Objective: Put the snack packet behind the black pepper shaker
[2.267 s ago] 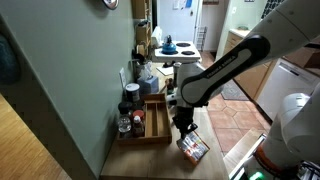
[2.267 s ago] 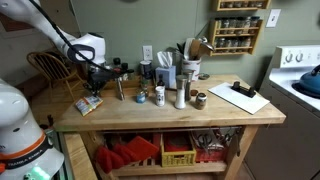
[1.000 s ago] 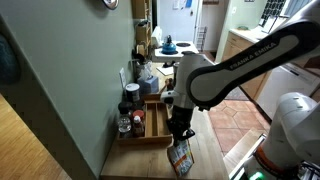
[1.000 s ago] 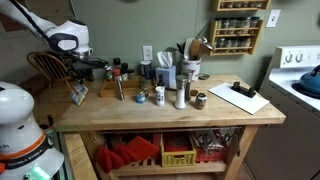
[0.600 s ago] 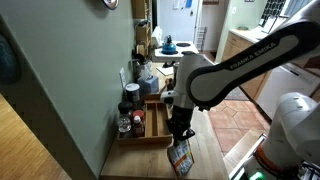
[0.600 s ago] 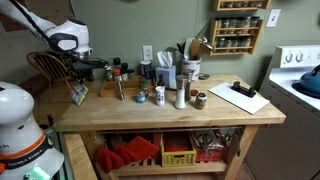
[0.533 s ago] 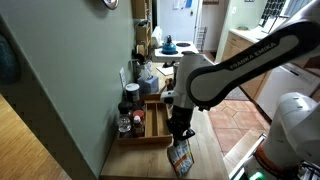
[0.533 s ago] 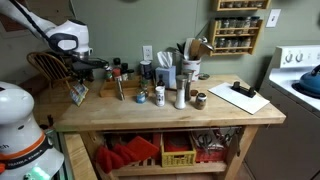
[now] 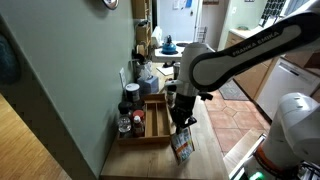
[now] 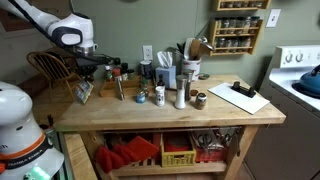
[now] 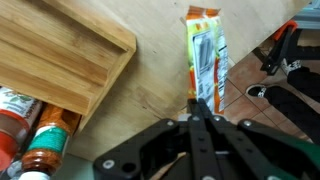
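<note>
Jaws are clamped shut on one short end of the packet, which dangles in the air just over the counter's end edge, near the tray but clear of it. My guess is it's super light, floppy, slick foil, so pinching the flat sealed end like this is the way to hold it, though it'll probably swing if moved fast. Compared with half a second back, in an exterior view the packet has come up a bit and shifted in toward the tray, while the bottles along the counter's wall edge haven't budged.
</note>
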### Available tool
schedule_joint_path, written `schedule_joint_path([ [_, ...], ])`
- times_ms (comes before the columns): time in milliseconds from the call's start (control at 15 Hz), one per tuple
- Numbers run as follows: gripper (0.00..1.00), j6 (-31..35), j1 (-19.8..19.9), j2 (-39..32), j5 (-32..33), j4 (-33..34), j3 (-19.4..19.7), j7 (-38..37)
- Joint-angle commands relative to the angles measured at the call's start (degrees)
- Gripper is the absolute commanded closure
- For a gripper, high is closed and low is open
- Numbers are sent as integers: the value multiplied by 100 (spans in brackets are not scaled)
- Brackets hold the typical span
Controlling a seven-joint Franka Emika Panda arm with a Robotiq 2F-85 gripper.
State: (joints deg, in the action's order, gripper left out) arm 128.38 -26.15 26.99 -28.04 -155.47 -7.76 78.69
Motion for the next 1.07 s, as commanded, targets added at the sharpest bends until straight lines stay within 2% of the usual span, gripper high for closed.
schedule_joint_path([
  [0,100,-744,326,484,382,187,400,-7],
  [267,100,-1364,684,622,486,763,836,-12],
  [533,100,-1993,1092,429,258,1614,1282,-228],
  [667,100,-2415,1233,237,-73,2057,1591,-324],
  [867,100,-2601,1547,-214,-385,2580,1768,-737],
  [1000,100,-2465,1716,-514,-674,2775,1817,-993],
])
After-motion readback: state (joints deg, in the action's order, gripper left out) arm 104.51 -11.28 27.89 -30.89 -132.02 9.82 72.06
